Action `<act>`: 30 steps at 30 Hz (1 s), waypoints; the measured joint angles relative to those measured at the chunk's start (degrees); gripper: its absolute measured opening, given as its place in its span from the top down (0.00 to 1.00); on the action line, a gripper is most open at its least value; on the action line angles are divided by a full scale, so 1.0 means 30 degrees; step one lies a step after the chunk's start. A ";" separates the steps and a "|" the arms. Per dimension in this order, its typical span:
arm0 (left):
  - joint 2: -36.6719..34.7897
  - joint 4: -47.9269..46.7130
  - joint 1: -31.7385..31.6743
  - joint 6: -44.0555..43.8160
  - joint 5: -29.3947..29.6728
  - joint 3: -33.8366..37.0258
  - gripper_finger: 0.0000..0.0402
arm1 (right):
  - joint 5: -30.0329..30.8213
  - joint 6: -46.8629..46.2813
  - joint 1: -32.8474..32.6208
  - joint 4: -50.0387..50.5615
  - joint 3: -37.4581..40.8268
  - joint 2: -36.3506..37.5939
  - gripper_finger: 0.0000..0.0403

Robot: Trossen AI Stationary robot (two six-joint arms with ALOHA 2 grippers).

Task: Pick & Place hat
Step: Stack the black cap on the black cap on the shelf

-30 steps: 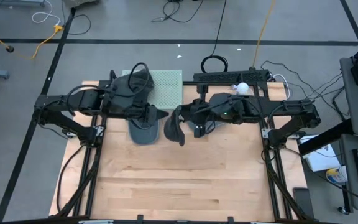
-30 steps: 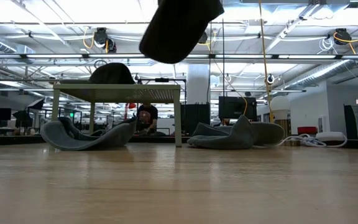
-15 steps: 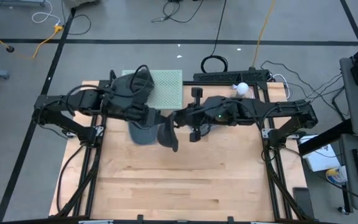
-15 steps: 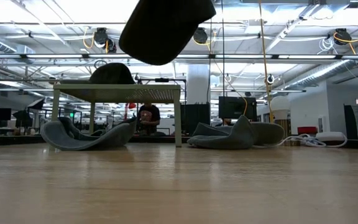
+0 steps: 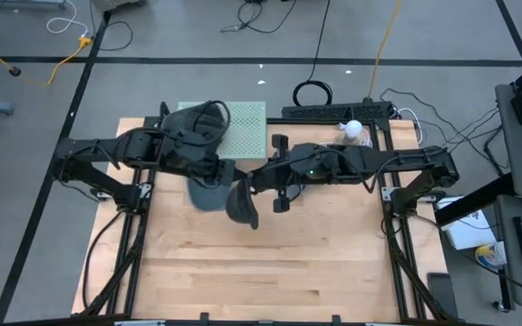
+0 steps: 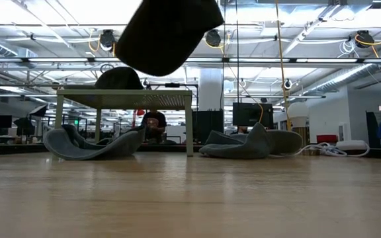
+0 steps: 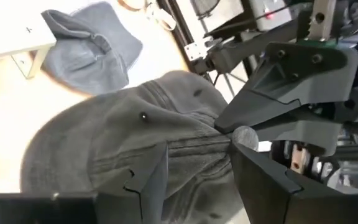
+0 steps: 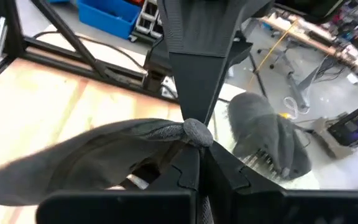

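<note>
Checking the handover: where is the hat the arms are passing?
In the high view the dark hat hangs above mid-table, pinched shut by the right pincer, with the left pincer open beside it, just in front of the green rack.

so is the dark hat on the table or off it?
Off it. The low view shows the dark hat hanging well above the table; the right claw is shut on its top.

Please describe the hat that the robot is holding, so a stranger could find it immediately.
Look above the middle of the wooden table, where the two arms meet. The dark grey hat hangs there, pinched in the right claw. Unlike the other grey hats lying on the table, it is lifted in the air.
</note>
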State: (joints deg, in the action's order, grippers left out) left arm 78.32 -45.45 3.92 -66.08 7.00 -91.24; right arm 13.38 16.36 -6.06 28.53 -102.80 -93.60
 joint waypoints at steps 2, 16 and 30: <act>0.0112 -0.0233 -0.0013 0.0186 -0.0386 0.0028 0.55 | -0.0020 -0.0236 0.0014 0.0263 0.0000 -0.0062 0.99; -0.0071 0.0594 0.0158 0.2783 -0.0542 0.0064 0.55 | -0.0201 -0.0729 0.0232 0.0357 -0.0018 -0.0051 0.99; 0.0113 0.0618 0.0591 0.3458 -0.1257 0.0029 0.55 | -0.0033 -0.0951 0.0429 0.0541 -0.0007 -0.0138 0.99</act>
State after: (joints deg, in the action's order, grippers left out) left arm 78.66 -43.59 5.69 -55.71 3.23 -91.15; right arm 13.28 13.51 -4.78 30.15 -102.83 -94.02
